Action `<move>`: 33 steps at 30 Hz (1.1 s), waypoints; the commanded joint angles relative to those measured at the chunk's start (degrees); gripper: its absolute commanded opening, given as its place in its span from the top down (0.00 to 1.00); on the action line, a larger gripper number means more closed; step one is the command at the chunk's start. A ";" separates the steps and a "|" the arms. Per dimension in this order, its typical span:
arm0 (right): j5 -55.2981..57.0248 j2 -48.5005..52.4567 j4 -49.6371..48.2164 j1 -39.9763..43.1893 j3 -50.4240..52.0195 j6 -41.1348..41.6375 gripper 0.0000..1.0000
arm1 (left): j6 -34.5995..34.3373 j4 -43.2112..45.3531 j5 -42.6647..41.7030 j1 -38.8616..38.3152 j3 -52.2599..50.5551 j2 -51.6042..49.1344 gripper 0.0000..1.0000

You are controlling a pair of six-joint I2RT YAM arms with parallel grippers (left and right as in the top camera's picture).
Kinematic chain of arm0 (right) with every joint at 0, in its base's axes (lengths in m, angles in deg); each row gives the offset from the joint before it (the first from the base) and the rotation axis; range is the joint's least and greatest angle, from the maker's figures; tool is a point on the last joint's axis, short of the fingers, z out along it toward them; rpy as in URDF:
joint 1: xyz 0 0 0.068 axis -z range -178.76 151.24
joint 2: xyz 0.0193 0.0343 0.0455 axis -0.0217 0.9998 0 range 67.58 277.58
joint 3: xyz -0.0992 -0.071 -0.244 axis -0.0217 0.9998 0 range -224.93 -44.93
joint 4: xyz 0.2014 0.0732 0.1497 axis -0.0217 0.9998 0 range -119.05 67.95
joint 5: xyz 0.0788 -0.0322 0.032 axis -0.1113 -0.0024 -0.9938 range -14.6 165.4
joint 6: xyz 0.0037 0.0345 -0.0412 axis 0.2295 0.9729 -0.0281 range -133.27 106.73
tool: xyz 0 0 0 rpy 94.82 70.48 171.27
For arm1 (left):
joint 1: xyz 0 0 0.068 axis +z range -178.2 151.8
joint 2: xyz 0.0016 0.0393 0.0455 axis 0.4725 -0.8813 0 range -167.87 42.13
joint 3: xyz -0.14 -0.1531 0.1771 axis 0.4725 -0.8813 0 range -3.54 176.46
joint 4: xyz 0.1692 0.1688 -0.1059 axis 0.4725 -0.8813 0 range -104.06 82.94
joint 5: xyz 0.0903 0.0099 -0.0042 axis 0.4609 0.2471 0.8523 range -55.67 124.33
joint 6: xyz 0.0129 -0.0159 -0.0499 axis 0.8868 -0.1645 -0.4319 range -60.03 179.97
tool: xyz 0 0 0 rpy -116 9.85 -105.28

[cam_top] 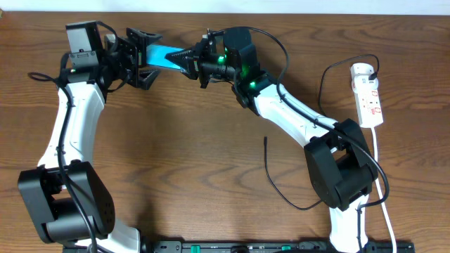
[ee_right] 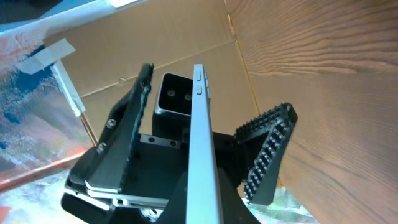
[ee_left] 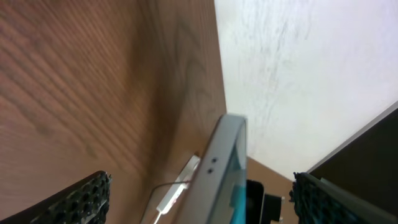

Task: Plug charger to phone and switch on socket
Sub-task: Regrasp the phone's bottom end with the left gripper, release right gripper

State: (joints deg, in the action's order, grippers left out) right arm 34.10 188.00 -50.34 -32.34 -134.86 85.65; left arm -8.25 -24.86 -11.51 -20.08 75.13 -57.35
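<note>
The phone (cam_top: 164, 54), with its cyan screen, is held in the air near the table's back edge. My right gripper (cam_top: 195, 63) is shut on its right end. My left gripper (cam_top: 140, 57) is open, one finger on each side of the phone's left end. In the left wrist view the phone (ee_left: 219, 165) stands edge-on between my wide-apart fingers (ee_left: 199, 199). In the right wrist view the phone's edge (ee_right: 200, 137) runs up from my jaws (ee_right: 208, 205). The charger's black cable (cam_top: 271, 176) lies on the table, its free tip (cam_top: 266, 140) by my right arm. The white socket (cam_top: 368, 95) lies at the right.
The socket's white cord (cam_top: 383, 197) runs down the table's right side. The black cable loops up (cam_top: 325, 81) to the socket's far end. The table's back edge and a pale wall (ee_left: 311, 74) are close behind the phone. The right arm's base (cam_top: 341, 172) stands at the front right.
</note>
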 commanded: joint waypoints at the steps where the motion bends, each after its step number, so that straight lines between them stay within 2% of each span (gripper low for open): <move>1: -0.74 -0.28 -0.52 -0.37 -0.74 -2.43 0.99 | -2.12 2.08 1.68 -0.24 0.31 0.39 0.09; 3: -0.35 -0.28 -0.13 -0.37 -0.74 -3.02 0.99 | -2.19 3.61 1.77 -0.26 0.31 0.39 0.11; 6: 0.42 -0.28 1.09 -0.52 -0.74 -2.97 0.99 | -2.14 3.63 2.08 -0.57 0.31 0.37 0.42; 8: 0.94 -0.28 1.40 -0.79 -0.74 -2.97 0.99 | -2.14 4.07 2.43 -0.74 0.31 0.37 0.54; 14: 2.03 -0.28 1.40 -1.03 -0.74 -2.47 0.99 | -2.10 4.31 2.64 -0.98 0.31 0.39 0.66; 17: 3.54 -0.28 1.40 -1.70 -0.74 0.98 0.99 | -1.73 5.99 2.58 -1.20 0.31 0.37 0.71; 30: 8.68 -0.28 1.40 -3.02 -0.74 12.44 0.99 | -0.83 8.09 2.47 -1.84 0.31 0.37 0.72; 33: 9.31 -0.28 1.36 -3.15 -0.74 13.14 0.99 | -0.85 8.09 2.38 -1.84 0.31 0.37 0.76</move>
State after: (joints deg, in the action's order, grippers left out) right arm 42.19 187.96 -49.80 -33.94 -135.23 96.62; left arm -10.48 -17.56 -7.05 -20.97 74.81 -57.52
